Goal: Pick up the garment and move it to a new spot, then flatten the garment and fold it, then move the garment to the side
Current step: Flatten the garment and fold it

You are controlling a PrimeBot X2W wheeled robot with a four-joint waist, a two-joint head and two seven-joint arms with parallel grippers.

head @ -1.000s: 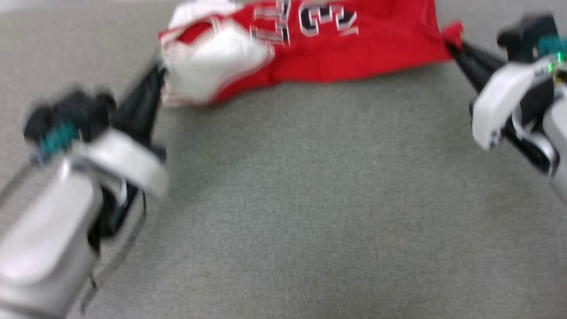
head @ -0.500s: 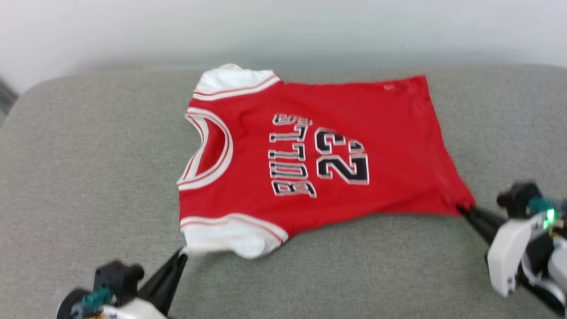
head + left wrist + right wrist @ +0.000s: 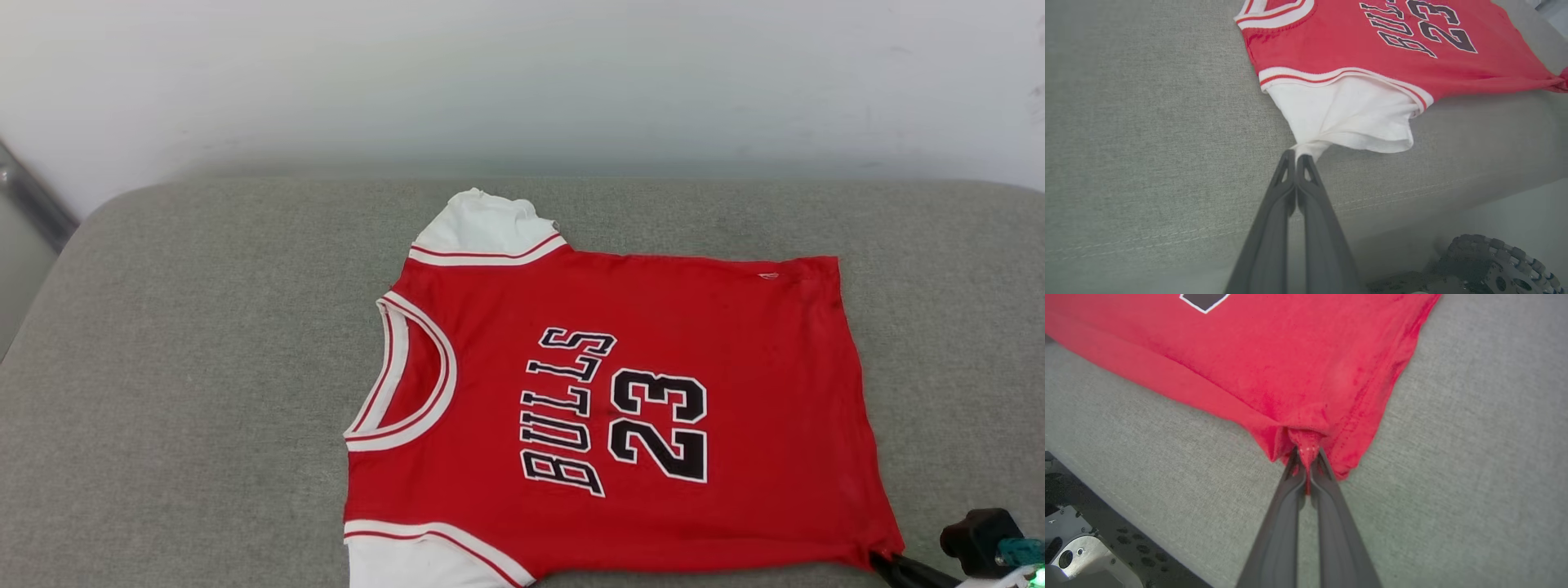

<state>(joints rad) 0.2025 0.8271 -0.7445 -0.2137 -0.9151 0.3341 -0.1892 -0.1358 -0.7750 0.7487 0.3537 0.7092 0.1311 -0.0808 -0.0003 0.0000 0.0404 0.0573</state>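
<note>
The garment (image 3: 637, 408) is a red jersey with white sleeves, black "BULLS" lettering and the number 23. It lies spread face up on the grey cushion (image 3: 204, 343), collar toward the left. In the left wrist view my left gripper (image 3: 1295, 157) is shut on the hem of the near white sleeve (image 3: 1347, 114). My right gripper (image 3: 1306, 453) pinches the garment's (image 3: 1274, 355) near bottom corner, which bunches at its tips. In the head view that right gripper (image 3: 886, 562) pokes in at the lower right, at the jersey's corner.
A pale wall (image 3: 522, 82) rises behind the cushion. The cushion's front edge and seam (image 3: 1392, 196) run close under my left gripper, with the robot's base wheel (image 3: 1494, 265) below. Bare grey fabric lies to the left and right of the jersey.
The head camera has tilted upward, so the whole jersey and the wall come into view and the left arm drops out of view while the right slides toward the bottom edge. The jersey now lies flatter. Both grips stay shut.
</note>
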